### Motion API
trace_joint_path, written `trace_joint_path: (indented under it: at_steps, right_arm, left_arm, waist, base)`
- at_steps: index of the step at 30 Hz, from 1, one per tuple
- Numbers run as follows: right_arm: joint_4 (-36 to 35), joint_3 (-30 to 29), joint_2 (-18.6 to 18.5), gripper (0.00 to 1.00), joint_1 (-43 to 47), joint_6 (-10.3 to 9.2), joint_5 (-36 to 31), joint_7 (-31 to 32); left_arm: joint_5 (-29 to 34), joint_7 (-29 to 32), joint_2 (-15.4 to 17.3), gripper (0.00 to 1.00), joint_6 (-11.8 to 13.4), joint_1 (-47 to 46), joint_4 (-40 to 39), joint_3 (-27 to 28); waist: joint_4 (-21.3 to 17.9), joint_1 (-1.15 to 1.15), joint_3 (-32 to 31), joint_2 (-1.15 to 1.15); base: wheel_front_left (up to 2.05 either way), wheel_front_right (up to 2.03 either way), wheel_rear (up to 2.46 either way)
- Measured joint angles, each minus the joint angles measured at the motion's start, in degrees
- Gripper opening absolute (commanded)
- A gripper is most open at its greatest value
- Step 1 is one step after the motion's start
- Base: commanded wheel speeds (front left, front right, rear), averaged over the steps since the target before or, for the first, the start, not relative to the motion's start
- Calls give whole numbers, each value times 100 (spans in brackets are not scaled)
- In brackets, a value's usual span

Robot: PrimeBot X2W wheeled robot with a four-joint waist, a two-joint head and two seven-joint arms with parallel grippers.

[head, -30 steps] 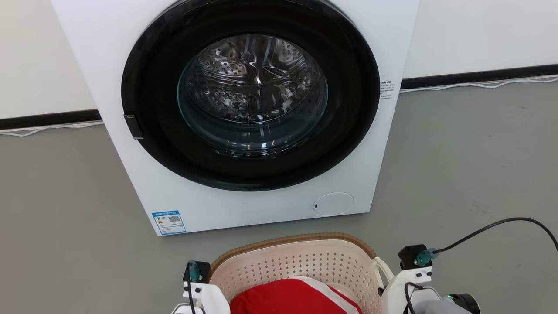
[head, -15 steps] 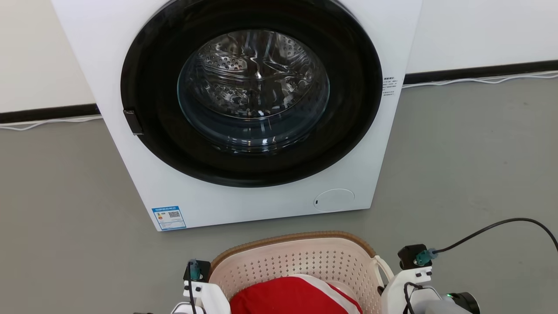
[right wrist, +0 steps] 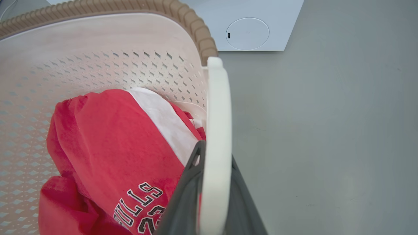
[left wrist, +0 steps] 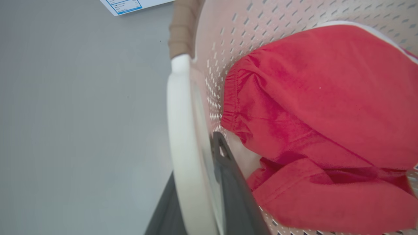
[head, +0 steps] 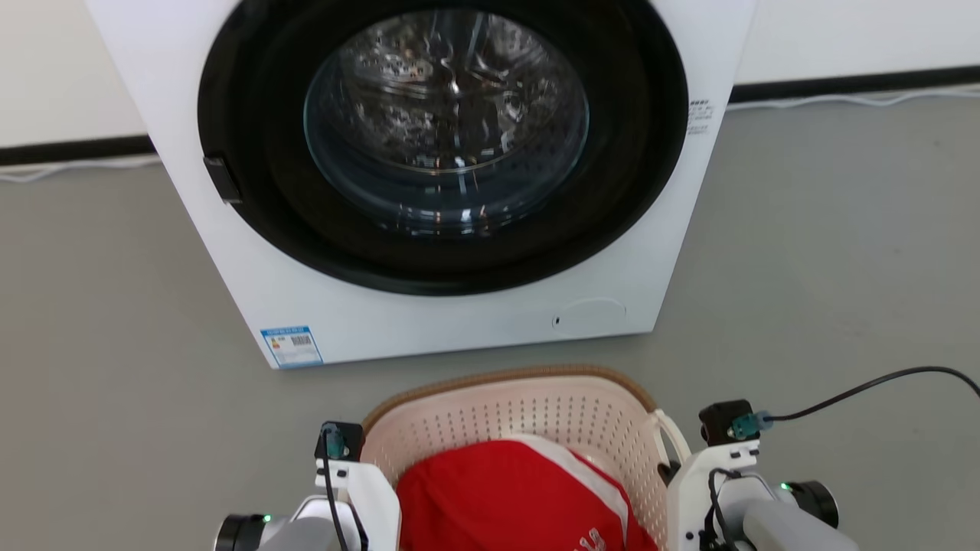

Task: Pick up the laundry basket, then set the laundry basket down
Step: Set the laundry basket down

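The laundry basket [head: 507, 378], cream perforated plastic with a brown woven-look rim, sits at the bottom middle of the head view and holds a red garment [head: 498, 497] with a white stripe. My left gripper [left wrist: 196, 158] is shut on the basket's white left loop handle [left wrist: 181, 114], one dark finger on each side. My right gripper [right wrist: 216, 153] is shut the same way on the right loop handle [right wrist: 218, 107]. Both pale wrists flank the basket in the head view. Whether the basket rests on the floor I cannot tell.
A white front-loading washer [head: 459, 329] with its round dark door [head: 444, 145] shut stands just beyond the basket's far rim. Grey floor [head: 827, 252] lies open on both sides. A black cable [head: 880, 379] loops from my right wrist.
The whole head picture has shifted: the washer sits higher and larger, and more of the basket and my arms shows, so the camera moved. Both grippers stay beside the basket.
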Motion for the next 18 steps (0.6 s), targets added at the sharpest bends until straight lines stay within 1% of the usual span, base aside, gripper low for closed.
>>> trace_joint_path:
  at_steps: [8,18]
  right_arm:
    - [-36,11,-24,0,-328,-1,68,-367]
    - [-16,-45,-51,0,-994,-2,169,-903]
  left_arm:
    - [3,-286,-3,0,104,-450,67,-49]
    - [118,-650,13,0,253,-1316,143,-75]
  waist:
    - [17,0,556,0]
    - [99,0,1566,0]
  base:
    - [0,0,0]
    - [0,0,0]
